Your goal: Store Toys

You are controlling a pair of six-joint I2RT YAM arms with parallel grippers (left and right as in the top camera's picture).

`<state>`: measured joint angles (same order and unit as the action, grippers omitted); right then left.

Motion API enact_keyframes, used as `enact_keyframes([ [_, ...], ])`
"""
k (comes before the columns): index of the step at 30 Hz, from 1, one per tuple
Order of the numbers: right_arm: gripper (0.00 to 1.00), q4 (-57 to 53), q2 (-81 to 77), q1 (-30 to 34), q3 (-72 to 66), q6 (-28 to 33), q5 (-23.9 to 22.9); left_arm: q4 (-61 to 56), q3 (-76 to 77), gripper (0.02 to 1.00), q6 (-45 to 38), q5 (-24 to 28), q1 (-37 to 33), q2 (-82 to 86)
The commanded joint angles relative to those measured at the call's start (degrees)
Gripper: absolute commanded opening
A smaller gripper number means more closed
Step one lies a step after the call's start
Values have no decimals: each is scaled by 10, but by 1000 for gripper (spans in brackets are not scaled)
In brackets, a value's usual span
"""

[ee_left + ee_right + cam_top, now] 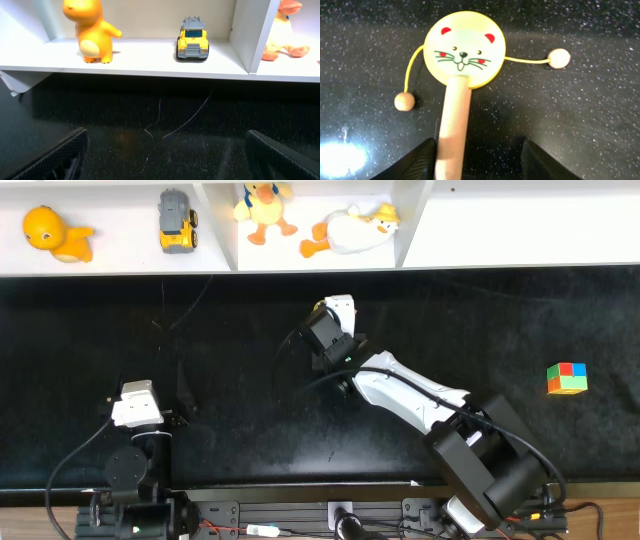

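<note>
**Pre-grasp at the cat-faced rattle drum**

The rattle drum (465, 50) lies flat on the black table (590, 125). Its wooden handle (452, 130) sits between the spread, unclamped fingers of the right gripper (482, 162). The next move probably calls for closing on the handle, then lifting it toward the shelf (500, 230). The left gripper (167, 160) rests wide open, facing the shelf.

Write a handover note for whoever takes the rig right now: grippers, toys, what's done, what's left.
Left gripper: open, empty, facing the shelf.
Right gripper: open, a finger on either side of the rattle handle. The rattle lies flat on the table, not yet clamped.
Done: orange figure, truck, yellow duck and white duck are on the shelf.
Left: the rattle and the cube, which sits on the table on the right arm's side.
</note>
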<state>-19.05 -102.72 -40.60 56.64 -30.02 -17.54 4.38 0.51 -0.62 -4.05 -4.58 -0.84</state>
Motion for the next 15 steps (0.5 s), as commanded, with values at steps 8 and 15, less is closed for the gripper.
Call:
enact_keyframes([
  [8, 88, -20, 22, 7, 5, -17, 1, 2, 0, 998, -12, 5, 3, 7],
  [15, 45, -113, 189, 55, -90, -19, 5, 2, 0, 998, -12, 5, 3, 7],
])
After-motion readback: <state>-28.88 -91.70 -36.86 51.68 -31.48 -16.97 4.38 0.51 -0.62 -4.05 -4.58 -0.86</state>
